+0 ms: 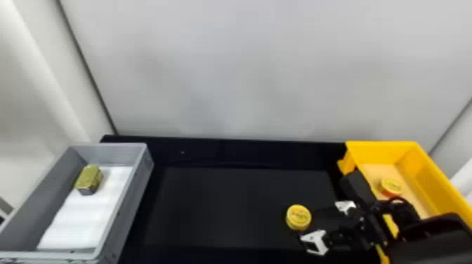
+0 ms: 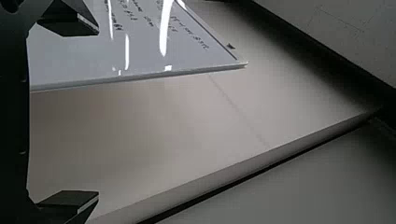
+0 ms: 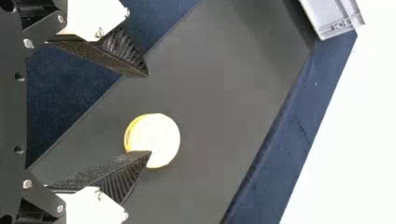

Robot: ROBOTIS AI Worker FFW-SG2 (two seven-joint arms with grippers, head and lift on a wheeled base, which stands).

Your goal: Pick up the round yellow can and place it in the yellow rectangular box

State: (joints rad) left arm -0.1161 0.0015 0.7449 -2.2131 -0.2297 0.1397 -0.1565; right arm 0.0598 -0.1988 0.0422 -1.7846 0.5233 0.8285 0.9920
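Can [image 1: 298, 217] off-centre near parted right fingers [image 1: 316, 241]

So the round yellow can [image 1: 298, 216] is just sitting loose and flat on the desk [image 1: 224, 207], printed lid up, right by the tips of the right hand [image 1: 312, 225]. The yellow rectangular box [image 1: 430, 175] is open-topped, past that hand toward the robot's right, and there's a yellow-lidded can [image 1: 391, 186] with orange-red sides inside.

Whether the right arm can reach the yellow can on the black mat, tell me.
Likely yes: the right arm has open jaws near the can, with nothing between, though one jaw covers its edge in the wrist view, so shifting may help.
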